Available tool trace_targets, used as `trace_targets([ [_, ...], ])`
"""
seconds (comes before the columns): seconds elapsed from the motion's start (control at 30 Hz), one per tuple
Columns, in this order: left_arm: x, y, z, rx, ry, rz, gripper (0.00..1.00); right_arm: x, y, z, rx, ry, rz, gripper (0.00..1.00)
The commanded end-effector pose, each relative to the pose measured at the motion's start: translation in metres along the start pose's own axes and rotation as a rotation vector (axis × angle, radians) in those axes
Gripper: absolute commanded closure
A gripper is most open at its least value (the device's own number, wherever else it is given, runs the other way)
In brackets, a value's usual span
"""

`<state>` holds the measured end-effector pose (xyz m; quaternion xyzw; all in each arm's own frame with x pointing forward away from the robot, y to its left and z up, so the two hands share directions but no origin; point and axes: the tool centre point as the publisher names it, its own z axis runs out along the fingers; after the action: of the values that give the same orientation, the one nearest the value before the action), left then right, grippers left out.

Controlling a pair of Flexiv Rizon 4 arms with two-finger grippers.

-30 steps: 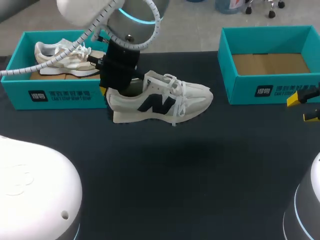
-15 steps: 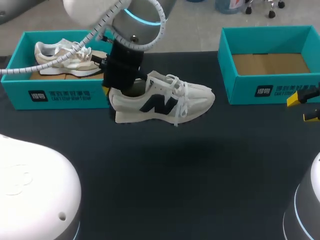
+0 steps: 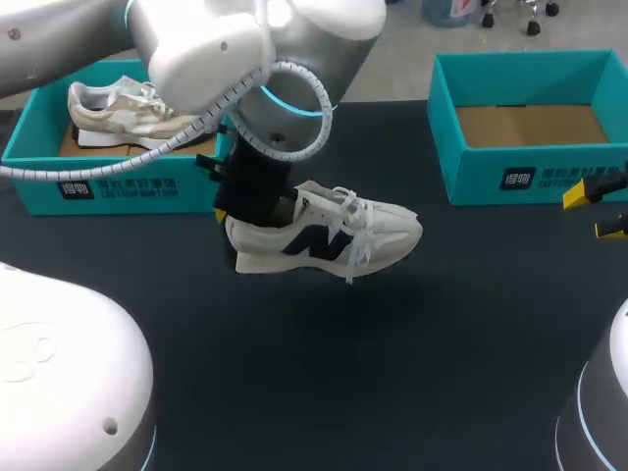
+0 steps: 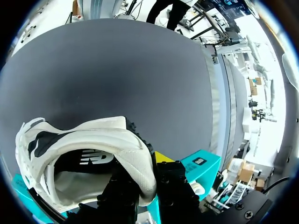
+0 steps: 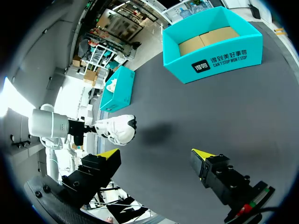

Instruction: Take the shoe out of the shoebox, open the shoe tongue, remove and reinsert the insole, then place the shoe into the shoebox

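A white trainer (image 3: 329, 235) with a dark side emblem and white laces is held clear of the dark worktop (image 3: 392, 373), with its shadow seen on the surface beneath it. It is roughly level, with the toe turned toward the right arm's side. It hangs near the middle of the worktop, just in front of the left shoebox (image 3: 108, 182).

The trainer is gripped at the heel by the left gripper (image 3: 235, 211). In the left wrist view, the padded heel collar is pinched between the two black fingers of that gripper (image 4: 147, 175): one finger is set inside the shoe's opening and the other against the outside of the heel. The pale lining and dark insole of the trainer (image 4: 93, 144) are seen ahead of the fingers.

A second pale trainer (image 3: 118, 108) is lying inside the left shoebox. The right shoebox (image 3: 530, 172), teal like the first, stands well apart at the far right of the worktop, and its brown cardboard floor is exposed.

The right gripper (image 3: 599, 211) is seen at the worktop's right edge, near the right shoebox. In the right wrist view its fingers (image 5: 156, 153) are spread wide apart above the worktop, and the held trainer (image 5: 119, 129) is seen far ahead of them.
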<state>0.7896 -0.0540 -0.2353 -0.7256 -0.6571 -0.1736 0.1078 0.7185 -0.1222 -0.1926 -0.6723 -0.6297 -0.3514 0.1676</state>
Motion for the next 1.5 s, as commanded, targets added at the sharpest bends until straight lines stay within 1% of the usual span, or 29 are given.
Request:
trace_targets([
  [0.03, -0.012, 0.001, 0.027, -0.011, -0.006, -0.011, 1.00, 0.000, 0.000, 0.001, 0.000, -0.003, 0.001, 0.00],
  [0.13, -0.021, -0.001, 0.040, -0.033, -0.019, -0.011, 1.00, 0.000, 0.000, 0.001, 0.000, -0.003, 0.001, 0.00],
  [0.33, -0.036, -0.004, 0.063, -0.034, -0.042, 0.017, 1.00, 0.000, 0.000, 0.001, 0.000, -0.003, 0.001, 0.00],
  [0.67, -0.059, -0.013, 0.092, -0.006, -0.050, 0.059, 1.00, 0.000, 0.000, 0.001, 0.000, -0.003, 0.001, 0.00],
  [0.8, -0.063, -0.016, 0.102, 0.005, -0.049, 0.078, 1.00, 0.000, 0.000, 0.001, 0.000, -0.003, 0.001, 0.00],
  [1.13, -0.066, -0.016, 0.121, 0.024, -0.074, 0.098, 1.00, 0.000, 0.000, 0.001, 0.000, -0.003, 0.001, 0.00],
  [1.3, -0.067, -0.018, 0.123, 0.032, -0.087, 0.114, 1.00, 0.000, 0.000, 0.001, 0.000, -0.003, 0.001, 0.00],
  [1.33, -0.067, -0.019, 0.123, 0.033, -0.087, 0.114, 0.88, 0.000, 0.000, 0.001, 0.000, -0.003, 0.001, 0.00],
  [1.37, -0.066, -0.020, 0.123, 0.037, -0.093, 0.118, 0.69, 0.000, 0.000, 0.001, 0.000, -0.003, 0.001, 0.00],
  [1.4, -0.066, -0.021, 0.122, 0.041, -0.096, 0.118, 0.54, 0.000, 0.000, 0.001, 0.000, -0.003, 0.001, 0.00],
  [1.43, -0.066, -0.021, 0.121, 0.048, -0.103, 0.120, 0.16, 0.000, 0.000, 0.001, 0.000, -0.003, 0.001, 0.00],
  [1.47, -0.065, -0.022, 0.119, 0.055, -0.112, 0.118, 0.00, 0.000, 0.000, 0.001, 0.000, -0.003, 0.001, 0.00],
  [1.5, -0.065, -0.023, 0.116, 0.042, -0.122, 0.123, 0.00, 0.000, 0.000, 0.001, 0.000, -0.003, 0.001, 0.00],
])
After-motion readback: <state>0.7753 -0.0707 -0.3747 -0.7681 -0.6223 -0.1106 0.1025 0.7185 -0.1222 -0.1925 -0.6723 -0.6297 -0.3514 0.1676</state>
